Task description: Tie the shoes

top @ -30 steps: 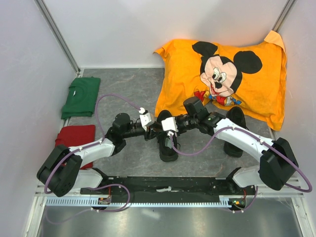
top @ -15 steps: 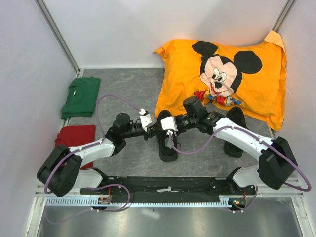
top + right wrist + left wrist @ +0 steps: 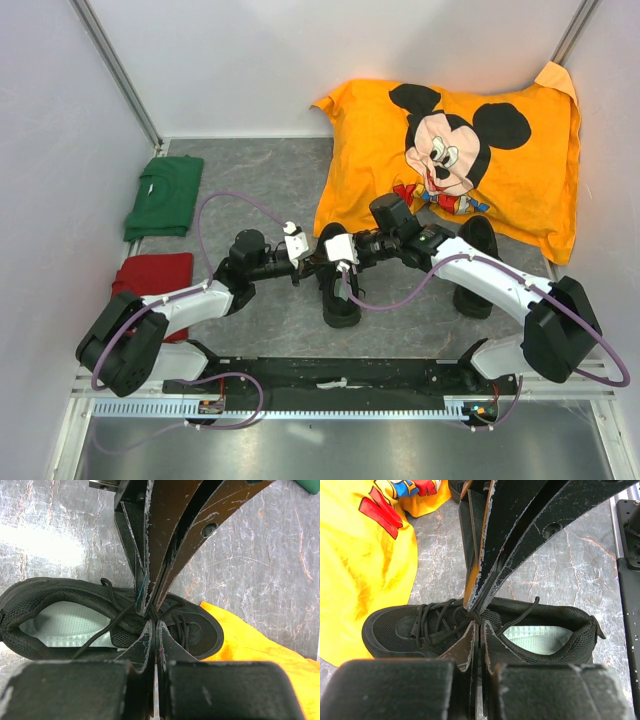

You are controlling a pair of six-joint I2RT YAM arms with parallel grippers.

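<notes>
The grey bench is carrying everything. One orange cartoon pillow is lying at the far right, and two folded cloths, one green and one red, are sitting by the left wall.

Two arms are reaching in toward the middle, the left arm from the left and the right arm from the right. They are meeting tip to tip over one shoe.

There are two black shoes. The centre shoe is lying directly under the meeting point. Its long axis is running away from the arm bases, with the toe toward the pillow and the heel near. Both arms are therefore crossing it sideways, square to its length, and neither is sitting nearer than the other. The second shoe is waiting well apart to the right, partly under the right arm, which is clearly the nearer one for it.

The left jaws are pressing together to a narrow slit, pinching the laces just above the shoe's throat. The right jaws are doing the same from the opposite side, closed on a strand. The two pairs are almost touching. One loose strand is trailing back over the pale insole.

Judging from this, the knot is being worked and is not yet drawn tight. Opening the right jaws and lifting them away, with the left staying at the shoe, is looking like the coming move.
</notes>
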